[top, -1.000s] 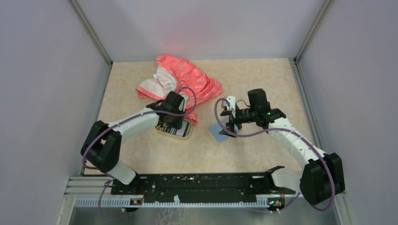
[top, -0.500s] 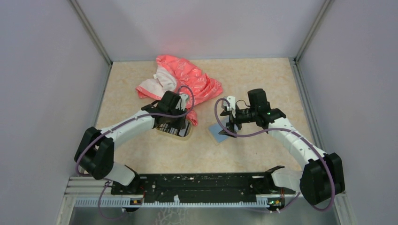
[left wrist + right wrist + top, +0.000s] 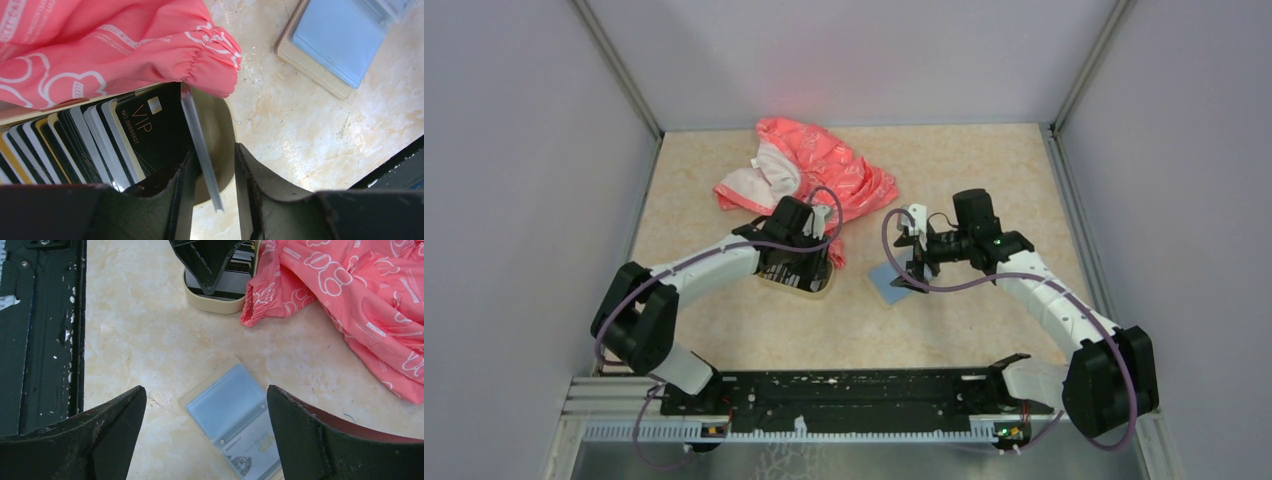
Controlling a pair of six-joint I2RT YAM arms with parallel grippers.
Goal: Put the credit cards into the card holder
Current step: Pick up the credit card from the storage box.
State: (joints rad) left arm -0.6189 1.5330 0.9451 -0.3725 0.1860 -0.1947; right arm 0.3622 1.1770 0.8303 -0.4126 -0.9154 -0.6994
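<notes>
The pale beige marbled tabletop carries three things. A crumpled pink-red patterned cloth lies toward the back. Just in front sits an oval dish, the cloth's cuff over its far rim, possibly touching. To its right, apart, the card holder lies open, blue-grey lining upward.
</notes>
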